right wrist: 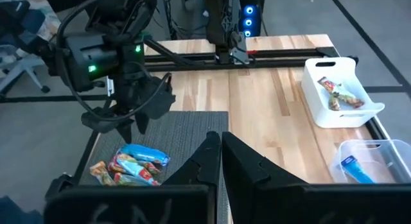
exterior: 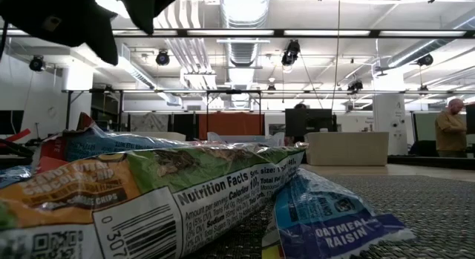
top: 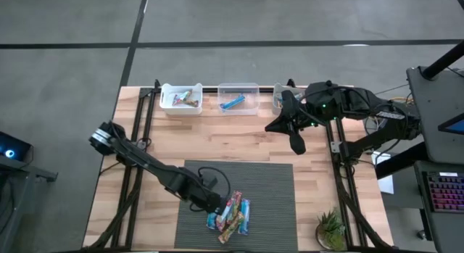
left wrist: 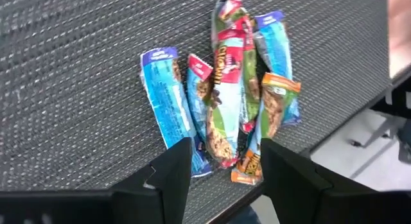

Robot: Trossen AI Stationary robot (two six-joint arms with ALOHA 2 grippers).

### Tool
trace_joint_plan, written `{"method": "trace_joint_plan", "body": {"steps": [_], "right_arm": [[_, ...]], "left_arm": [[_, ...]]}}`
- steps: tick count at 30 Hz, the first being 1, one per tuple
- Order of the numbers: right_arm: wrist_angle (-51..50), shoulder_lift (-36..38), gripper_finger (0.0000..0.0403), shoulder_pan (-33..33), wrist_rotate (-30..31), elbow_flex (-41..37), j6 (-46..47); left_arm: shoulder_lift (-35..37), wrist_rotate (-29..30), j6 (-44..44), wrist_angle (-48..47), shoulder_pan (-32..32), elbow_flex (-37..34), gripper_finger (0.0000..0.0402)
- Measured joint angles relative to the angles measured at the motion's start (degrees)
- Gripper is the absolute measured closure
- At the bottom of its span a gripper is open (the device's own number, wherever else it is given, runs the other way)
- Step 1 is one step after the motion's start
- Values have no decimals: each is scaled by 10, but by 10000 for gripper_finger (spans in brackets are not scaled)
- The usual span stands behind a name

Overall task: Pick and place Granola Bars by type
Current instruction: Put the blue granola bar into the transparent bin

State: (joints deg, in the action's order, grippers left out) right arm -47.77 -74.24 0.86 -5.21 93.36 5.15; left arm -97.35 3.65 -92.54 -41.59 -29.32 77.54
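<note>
Several granola bars (top: 232, 215) lie heaped on the dark mat (top: 239, 180) near the table's front edge. In the left wrist view they show as blue bars (left wrist: 168, 99) and multicoloured bars (left wrist: 228, 89) side by side. My left gripper (left wrist: 225, 147) hangs open just above the near end of the pile, pointing steeply down, one finger to either side of the middle bars. It touches none of them. The right wrist view shows it (right wrist: 131, 118) above the pile (right wrist: 131, 166). My right gripper (top: 297, 143) is shut and raised over the far right of the table, holding nothing.
A white bin (top: 181, 98) with multicoloured bars and a clear bin (top: 238, 98) with a blue bar stand at the table's far edge. Another clear bin (top: 279, 99) is partly behind the right arm. A small plant (top: 331, 230) stands at the front right.
</note>
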Motion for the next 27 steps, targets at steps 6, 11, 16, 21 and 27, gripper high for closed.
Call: {"method": "trace_joint_plan", "body": {"steps": [6, 11, 16, 21, 27], "right_arm": [[0, 0, 394, 0, 9, 0, -13], [0, 0, 394, 0, 9, 0, -21], [0, 0, 394, 0, 23, 0, -24], [0, 0, 394, 0, 25, 0, -23], [1, 0, 394, -2, 29, 0, -23]], "left_arm": [[-22, -1, -52, -2, -3, 0, 235], [-46, -1, -69, -4, -4, 1, 235], [-69, -1, -81, -5, -4, 2, 235], [-81, 2, -85, -6, -4, 2, 235], [-94, 6, -92, -9, -3, 2, 235]]}}
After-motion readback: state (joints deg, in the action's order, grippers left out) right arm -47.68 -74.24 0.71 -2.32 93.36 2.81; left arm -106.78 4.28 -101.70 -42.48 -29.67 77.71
